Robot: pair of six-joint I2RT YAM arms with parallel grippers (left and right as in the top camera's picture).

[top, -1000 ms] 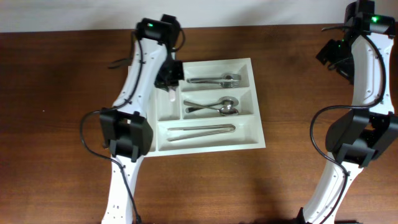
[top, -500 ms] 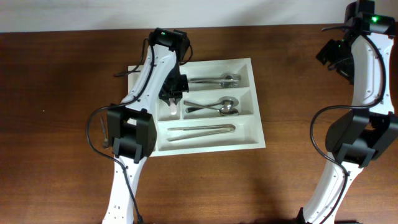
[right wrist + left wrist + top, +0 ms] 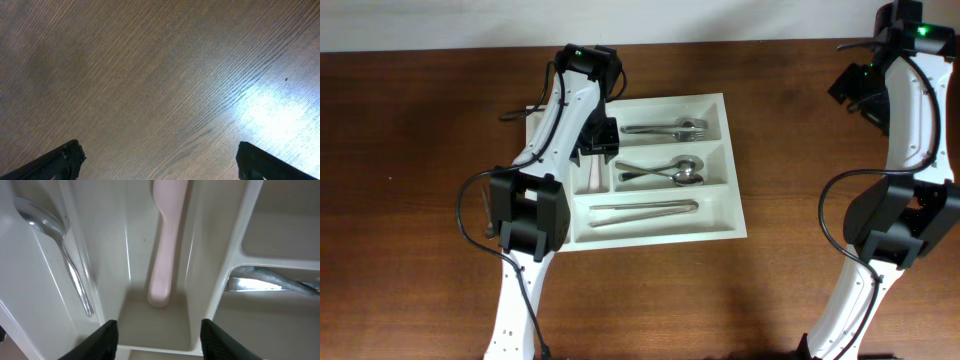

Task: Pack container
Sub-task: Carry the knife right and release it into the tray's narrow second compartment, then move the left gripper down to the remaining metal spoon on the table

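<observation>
The container, a white cutlery tray, lies mid-table. Its long compartments hold metal forks, spoons and tongs. A pale pink utensil lies in a narrow upright slot. My left gripper hovers over that slot, open and empty. In the left wrist view the open jaws sit just behind the pink utensil's end, with a metal spoon in the neighbouring slot beyond the tray's divider. My right gripper is open and empty over bare wood at the far right.
A dark thin object lies on the table left of the tray, partly behind the left arm. The left arm's links cover the tray's left edge. The right arm stands along the table's right side.
The left arm's upper links moved a little lower over the tray. The pink utensil, close under the jaws a second ago, now lies lower in the slot, free of them. The right arm is still.
</observation>
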